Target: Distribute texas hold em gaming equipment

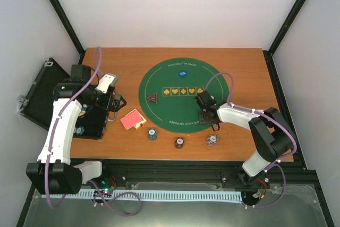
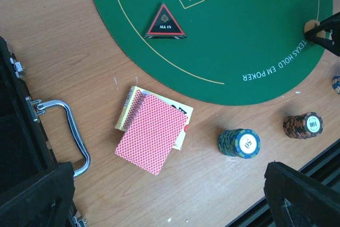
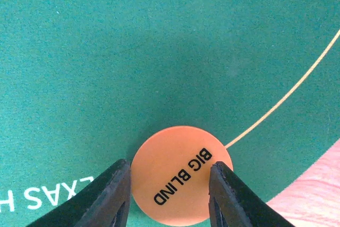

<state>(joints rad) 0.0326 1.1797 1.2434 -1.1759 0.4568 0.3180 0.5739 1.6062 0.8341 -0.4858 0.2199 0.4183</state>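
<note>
Along the near edge of the bench [image 1: 244, 67], three poker chip stacks [image 1: 179, 142] are sitting in a row just outside the green mat [image 1: 159, 78], well apart from each other, probably dealt out as separate player stakes. Just behind them to the left, the card deck [image 2: 153, 134] is lying red back up on a yellowish card box, off the mat. The left gripper [image 1: 117, 103] is hanging above this area with its fingers spread wide and holding nothing, so it is likely waiting for the cards. On the mat's near right rim, the right gripper [image 3: 170, 171] has the orange big blind disc [image 3: 175, 147] between its fingers by its two opposite edges, since a flat disc is offering no other hold. I am judging this as placing or picking the disc at a seat position, and I cannot tell which. Farther in, the black triangle marker [image 2: 166, 22], reading ALL IN, is lying flat on the mat's left part. The blue disc [image 1: 182, 73] is resting at the far side of the mat. The black case [image 1: 42, 94] is lying open at the far left.
</note>
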